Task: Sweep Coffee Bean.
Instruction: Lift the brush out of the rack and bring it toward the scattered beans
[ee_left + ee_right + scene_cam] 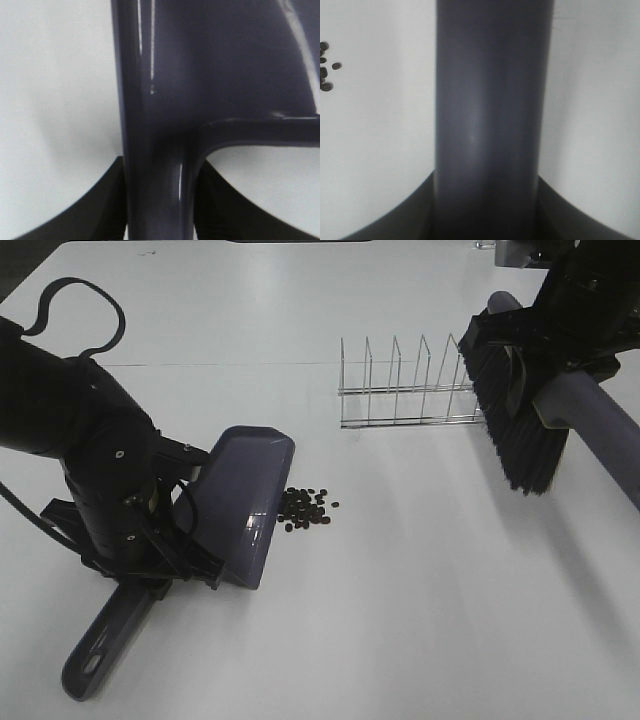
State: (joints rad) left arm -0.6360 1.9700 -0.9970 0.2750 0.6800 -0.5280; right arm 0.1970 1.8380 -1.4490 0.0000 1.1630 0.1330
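The coffee beans (305, 508), a small cluster of dark ovals, lie on the white table just right of the dustpan's open lip; a few show in the right wrist view (326, 70). The grey-purple dustpan (243, 502) rests on the table, its handle (105, 640) pointing to the near left. My left gripper (165, 570) is shut on the dustpan's handle neck (160, 200). My right gripper (575, 360) is shut on the brush handle (487, 125) and holds the brush, black bristles (520, 430) down, above the table at the right, well apart from the beans.
A wire dish rack (410, 385) stands behind the beans, just left of the brush. A black cable (80, 310) loops over the left arm. The white table (420, 590) runs to the near and right edges.
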